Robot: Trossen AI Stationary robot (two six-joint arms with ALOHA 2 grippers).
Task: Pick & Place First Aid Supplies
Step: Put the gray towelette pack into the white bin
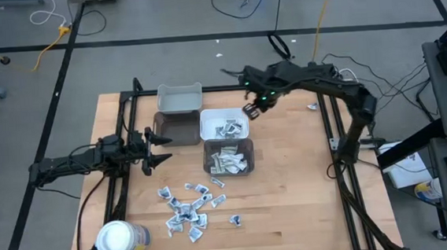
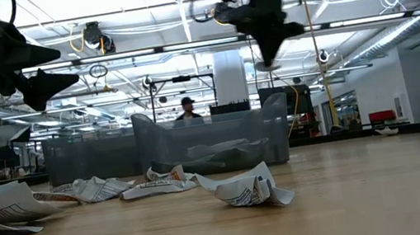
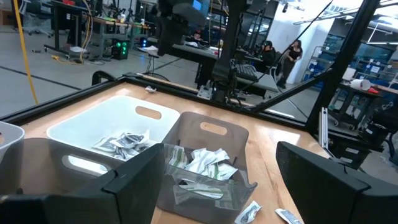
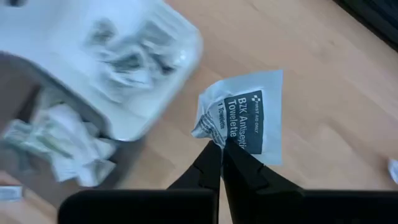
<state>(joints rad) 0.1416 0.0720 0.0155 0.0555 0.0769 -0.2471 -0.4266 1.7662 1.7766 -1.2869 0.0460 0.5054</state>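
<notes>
High view: the right gripper [image 1: 250, 111] hangs just beside the white bin [image 1: 223, 125], toward the tabletop's [image 1: 291, 183] far edge. This looks like the carry step. Loose packets [image 1: 186, 210] lie near the near edge, while the left gripper [image 1: 156, 149] waits at the left side.

Left wrist view: its jaws stand spread before the grey bin [image 3: 205, 171].

Right wrist view: jaws pressed together pinch an antiseptic towelette packet [image 4: 245, 118] by one corner; its long axis runs away from the fingers. Next I judge it must shift over the bin and release.

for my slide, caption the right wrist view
Right gripper shut on a towelette packet beside the white bin.
</notes>
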